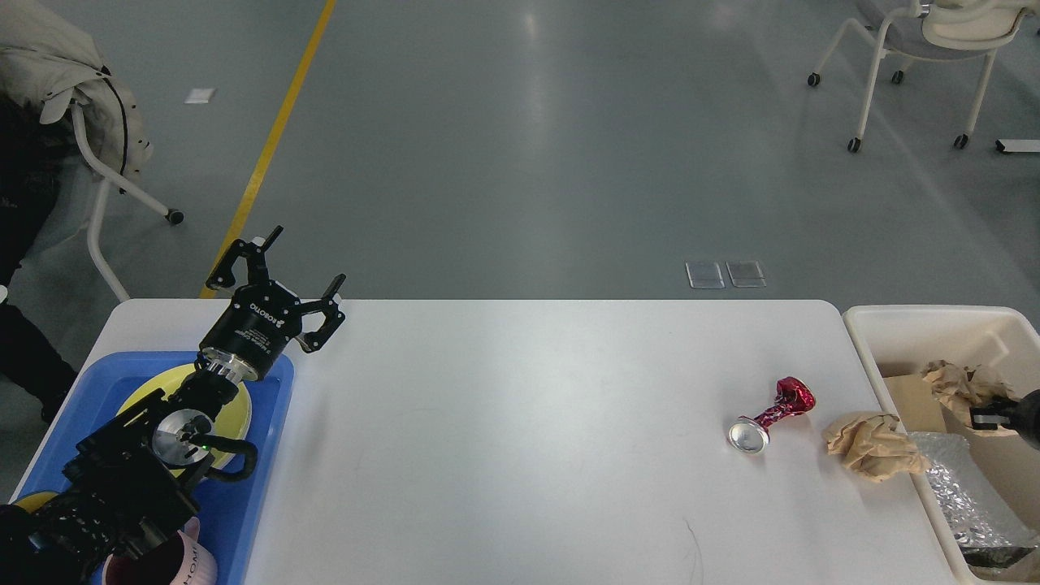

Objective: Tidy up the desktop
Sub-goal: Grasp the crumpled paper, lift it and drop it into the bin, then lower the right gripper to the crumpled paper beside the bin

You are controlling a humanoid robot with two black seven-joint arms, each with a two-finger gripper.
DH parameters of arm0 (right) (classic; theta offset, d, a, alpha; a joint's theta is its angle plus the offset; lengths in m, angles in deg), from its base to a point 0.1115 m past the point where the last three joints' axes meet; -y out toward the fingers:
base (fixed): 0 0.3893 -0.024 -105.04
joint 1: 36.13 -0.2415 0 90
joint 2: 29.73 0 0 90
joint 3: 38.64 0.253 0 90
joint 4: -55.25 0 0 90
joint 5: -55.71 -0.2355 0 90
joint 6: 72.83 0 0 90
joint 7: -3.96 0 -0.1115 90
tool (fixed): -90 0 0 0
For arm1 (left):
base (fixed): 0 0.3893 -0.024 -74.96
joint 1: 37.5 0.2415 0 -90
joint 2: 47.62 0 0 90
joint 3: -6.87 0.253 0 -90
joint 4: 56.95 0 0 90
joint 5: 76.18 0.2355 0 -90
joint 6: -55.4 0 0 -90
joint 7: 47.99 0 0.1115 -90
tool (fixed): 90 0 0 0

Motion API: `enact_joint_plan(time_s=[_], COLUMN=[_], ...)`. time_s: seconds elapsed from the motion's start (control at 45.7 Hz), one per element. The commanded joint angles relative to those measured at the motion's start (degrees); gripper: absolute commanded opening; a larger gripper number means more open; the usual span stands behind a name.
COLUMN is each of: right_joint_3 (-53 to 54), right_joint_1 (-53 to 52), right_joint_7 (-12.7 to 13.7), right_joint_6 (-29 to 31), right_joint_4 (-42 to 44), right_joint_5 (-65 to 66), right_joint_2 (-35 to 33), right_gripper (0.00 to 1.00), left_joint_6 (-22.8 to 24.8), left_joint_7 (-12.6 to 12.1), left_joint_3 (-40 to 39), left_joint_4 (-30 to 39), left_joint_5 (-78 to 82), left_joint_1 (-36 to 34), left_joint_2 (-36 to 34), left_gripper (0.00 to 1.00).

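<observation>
White desktop (pixel 520 422): spans the lower frame, awaiting clearing.
Left gripper (pixel 296 280): fingers spread, nothing held, raised above blue tray (pixel 268 455), lower left.
Right gripper (pixel 1003 414): right edge, over cream bin (pixel 861 321); finger state cannot be told.
Crushed red can (pixel 772 416): left uncollected beside brown paper wad (pixel 869 443), near the bin.

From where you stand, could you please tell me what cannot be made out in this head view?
- Right end effector: a dark part at the right edge, over the cream plastic bin; fingers indistinguishable.
- Yellow round plate in the blue rectangular tray: largely covered by the left arm.
- Pink mug: cut off by the bottom edge.
- Bin contents: cut off at the right edge.
</observation>
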Motion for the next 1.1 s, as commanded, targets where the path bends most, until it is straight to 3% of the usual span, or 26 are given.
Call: enact_joint_plan(time_s=[0.0,0.35,0.504,0.723,0.942,1.073], right_joint_3=[-0.03,-0.2,0.41,-0.73,-2.75,-2.93], right_joint_1=[0.75,-0.12,-6.0,-27.25,-59.51,-76.57], right_joint_7=[0.32,0.23,-1.52,-2.32,-0.65,-0.3], right_joint_6=[-0.81,-0.63,0.16,2.96,17.99,32.04], right_joint_4=[0.28,-0.34,-3.75,-30.63,-62.27,-76.25], right_joint_5=[-0.52,-0.17,-0.43,-0.43,-0.43,-0.52], right_joint_2=[0.54,0.02,-0.86,-8.94,-13.87,-14.84], right_gripper=[1.0,1.0,1.0,1.0,1.0,1.0], left_joint_6=[0.0,0.0,0.0,0.0,0.0,0.0], left_joint_7=[0.0,0.0,0.0,0.0,0.0,0.0], left_joint_3=[0.0,0.0,0.0,0.0,0.0,0.0], left_joint_4=[0.0,0.0,0.0,0.0,0.0,0.0], left_joint_5=[0.0,0.0,0.0,0.0,0.0,0.0], left_joint_1=[0.0,0.0,0.0,0.0,0.0,0.0], left_joint_2=[0.0,0.0,0.0,0.0,0.0,0.0], left_gripper=[1.0,1.0,1.0,1.0,1.0,1.0])
